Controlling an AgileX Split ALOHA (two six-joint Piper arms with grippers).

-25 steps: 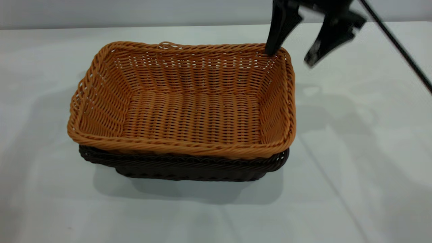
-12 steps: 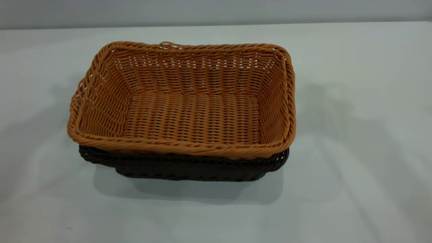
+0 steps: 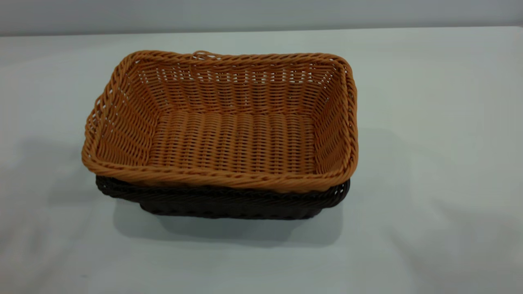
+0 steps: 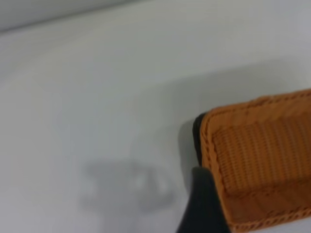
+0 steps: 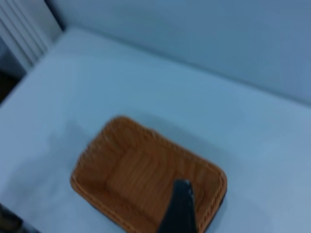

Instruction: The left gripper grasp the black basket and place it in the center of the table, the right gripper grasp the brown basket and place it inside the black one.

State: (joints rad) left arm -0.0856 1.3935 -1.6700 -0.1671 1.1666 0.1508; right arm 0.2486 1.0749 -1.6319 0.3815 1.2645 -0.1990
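Observation:
The brown basket point(image 3: 233, 139) sits nested inside the black basket point(image 3: 229, 202) in the middle of the white table point(image 3: 429, 163). Only the black basket's rim and lower wall show beneath it. Neither gripper shows in the exterior view. In the left wrist view one dark finger point(image 4: 201, 206) of my left gripper hangs above the table beside a corner of the brown basket point(image 4: 262, 160), with a sliver of the black basket point(image 4: 196, 141) at its edge. In the right wrist view one dark finger point(image 5: 180, 208) of my right gripper is high above the brown basket point(image 5: 131, 174).
A grey wall runs along the table's far edge point(image 3: 261, 29). Faint arm shadows lie on the tabletop left and right of the baskets. In the right wrist view a white ribbed panel point(image 5: 24, 29) stands past a table corner.
One second ago my right gripper stood open at the brown basket's far right corner. It has since left the exterior view. The baskets have not moved.

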